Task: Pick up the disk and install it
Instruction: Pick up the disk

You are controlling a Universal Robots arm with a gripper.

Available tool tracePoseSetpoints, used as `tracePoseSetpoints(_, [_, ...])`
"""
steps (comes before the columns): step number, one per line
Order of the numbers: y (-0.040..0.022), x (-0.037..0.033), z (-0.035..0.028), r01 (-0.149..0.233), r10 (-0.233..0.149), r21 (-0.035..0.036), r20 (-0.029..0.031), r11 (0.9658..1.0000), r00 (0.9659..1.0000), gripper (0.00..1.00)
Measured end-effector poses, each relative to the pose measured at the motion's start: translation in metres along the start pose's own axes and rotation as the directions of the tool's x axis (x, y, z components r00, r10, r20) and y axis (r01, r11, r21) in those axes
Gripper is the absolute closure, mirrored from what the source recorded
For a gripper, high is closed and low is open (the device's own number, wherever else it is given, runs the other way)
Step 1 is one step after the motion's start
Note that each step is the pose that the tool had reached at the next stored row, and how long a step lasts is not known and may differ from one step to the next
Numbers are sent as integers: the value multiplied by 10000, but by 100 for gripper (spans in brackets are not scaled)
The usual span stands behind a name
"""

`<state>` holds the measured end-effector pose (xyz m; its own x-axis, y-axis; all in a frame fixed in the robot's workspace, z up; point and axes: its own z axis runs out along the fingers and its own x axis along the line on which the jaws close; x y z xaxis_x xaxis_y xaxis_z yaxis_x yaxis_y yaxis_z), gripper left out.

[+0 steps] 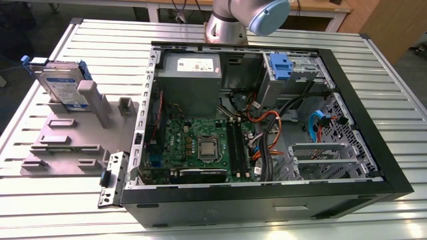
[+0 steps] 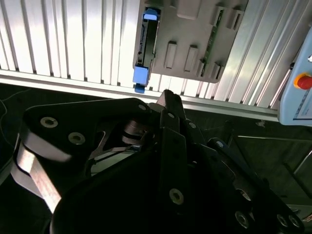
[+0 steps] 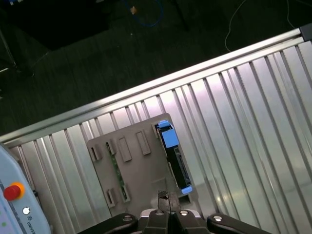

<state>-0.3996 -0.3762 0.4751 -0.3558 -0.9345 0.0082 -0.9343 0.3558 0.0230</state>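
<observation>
Silver-grey in its blue frame, the disk (image 1: pixel 61 85) is standing on edge in the grey holder (image 1: pixel 73 140), on the exterior view's left of the open computer case (image 1: pixel 373 125), probably so that both flat faces are offering a grasp. Above it the gripper (image 3: pixel 163 196) is hovering, its jaws pressed together and carrying nothing.

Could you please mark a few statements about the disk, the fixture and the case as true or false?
1. The disk stands on edge in the grey fixture. True.
2. The disk is already inside the case. False: it is outside, in the fixture.
3. The gripper holds the disk. False: it is apart from the disk.
4. The case lies open, motherboard showing. True.
5. The fixture is at the exterior view's right of the case. False: it is at the left.
</observation>
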Motion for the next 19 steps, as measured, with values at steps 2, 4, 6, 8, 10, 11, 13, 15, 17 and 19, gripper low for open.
tracePoseSetpoints(2, [0,0,37,0,0,3,1,10000,10000,89])
tracePoseSetpoints(4, [0,0,73,0,0,7,2,10000,10000,89])
tracePoseSetpoints(6, [1,0,109,0,0,10,3,10000,10000,89])
tracePoseSetpoints(8, [1,0,146,0,0,13,4,10000,10000,89])
tracePoseSetpoints(10, [1,0,183,0,0,16,6,10000,10000,89])
tracePoseSetpoints(11, [1,0,201,0,0,18,7,10000,10000,89])
tracePoseSetpoints(13, [1,0,238,0,0,21,8,10000,10000,89])
tracePoseSetpoints(15, [1,0,273,0,0,24,8,10000,10000,89])
tracePoseSetpoints(17, [2,0,310,0,0,28,11,10000,10000,89])
tracePoseSetpoints(19, [2,0,346,0,0,31,11,10000,10000,89])
